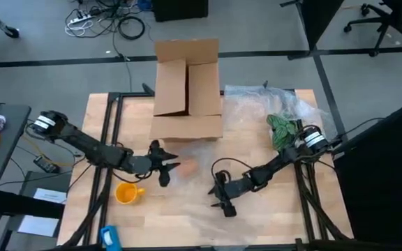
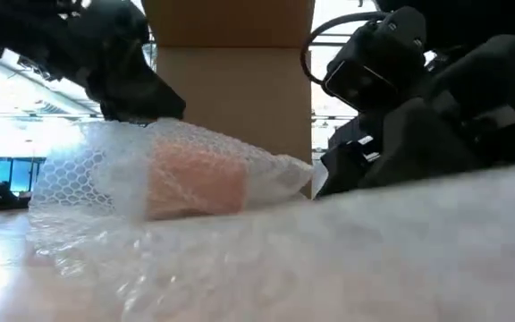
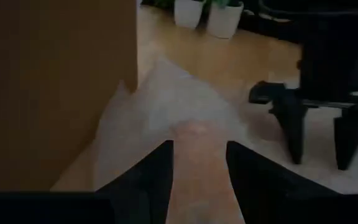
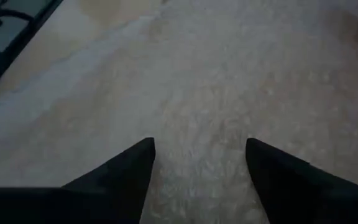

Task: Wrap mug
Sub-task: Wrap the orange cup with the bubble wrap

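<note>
The left gripper (image 1: 167, 167) sits low over the middle of the bench (image 1: 271, 219), just in front of the cardboard box (image 1: 187, 87). Its two fingers (image 3: 157, 171) are parted a little, and between them lies a pinkish-orange lump under bubble wrap (image 2: 105, 179); the tips seem to rest on the wrap, though I cannot tell whether they pinch it. From table height that wrapped lump (image 2: 195, 183) shows as a low mound with the dark gripper above and to the left of it.

The right gripper (image 1: 223, 197) hangs over the clear sheet toward the bench's front edge, right of centre. Its fingers (image 4: 126, 174) are spread wide, with nothing between them but the bubbled sheet below.

The mug (image 1: 127, 193) stands bare and unwrapped on the wood near the front left corner, its handle pointing right, close to the left gripper but apart from it.
</note>
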Controlling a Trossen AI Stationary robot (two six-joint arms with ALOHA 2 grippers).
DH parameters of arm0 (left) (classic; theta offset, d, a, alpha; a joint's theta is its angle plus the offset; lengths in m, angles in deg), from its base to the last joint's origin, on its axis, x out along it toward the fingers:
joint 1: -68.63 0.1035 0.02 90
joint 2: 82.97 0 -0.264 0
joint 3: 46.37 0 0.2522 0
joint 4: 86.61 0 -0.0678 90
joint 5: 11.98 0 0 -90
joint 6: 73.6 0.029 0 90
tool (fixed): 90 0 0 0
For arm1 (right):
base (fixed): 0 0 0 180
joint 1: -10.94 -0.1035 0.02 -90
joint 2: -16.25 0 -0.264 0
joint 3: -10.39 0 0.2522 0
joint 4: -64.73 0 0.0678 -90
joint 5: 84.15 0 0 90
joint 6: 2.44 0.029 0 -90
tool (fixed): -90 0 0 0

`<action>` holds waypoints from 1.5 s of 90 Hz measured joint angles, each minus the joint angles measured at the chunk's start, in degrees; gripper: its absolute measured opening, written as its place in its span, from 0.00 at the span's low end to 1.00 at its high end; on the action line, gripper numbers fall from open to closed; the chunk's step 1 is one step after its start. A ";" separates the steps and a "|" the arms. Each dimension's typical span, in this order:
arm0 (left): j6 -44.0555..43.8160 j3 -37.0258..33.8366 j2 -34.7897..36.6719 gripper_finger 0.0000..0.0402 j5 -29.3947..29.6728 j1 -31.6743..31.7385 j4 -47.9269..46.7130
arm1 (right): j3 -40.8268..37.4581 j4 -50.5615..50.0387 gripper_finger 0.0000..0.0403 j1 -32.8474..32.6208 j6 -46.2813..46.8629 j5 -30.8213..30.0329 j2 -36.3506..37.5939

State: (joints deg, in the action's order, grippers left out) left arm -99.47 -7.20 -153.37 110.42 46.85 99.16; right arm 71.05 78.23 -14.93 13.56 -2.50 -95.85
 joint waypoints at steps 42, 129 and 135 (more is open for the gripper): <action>11.47 11.63 -20.86 0.33 1.58 -3.29 3.30 | -0.11 -7.69 0.50 0.94 1.63 0.25 2.97; -9.28 40.52 -20.66 0.33 13.50 -6.86 -73.00 | -0.35 -19.45 0.47 -1.91 7.30 -6.07 13.53; -13.33 37.93 -20.56 0.33 13.08 -5.55 -73.73 | -0.34 -15.92 0.46 -2.15 6.67 -7.62 12.69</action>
State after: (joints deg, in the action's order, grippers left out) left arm -112.80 30.73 -173.93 123.50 41.31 25.44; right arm 70.71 62.31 -17.08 20.23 -10.11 -83.16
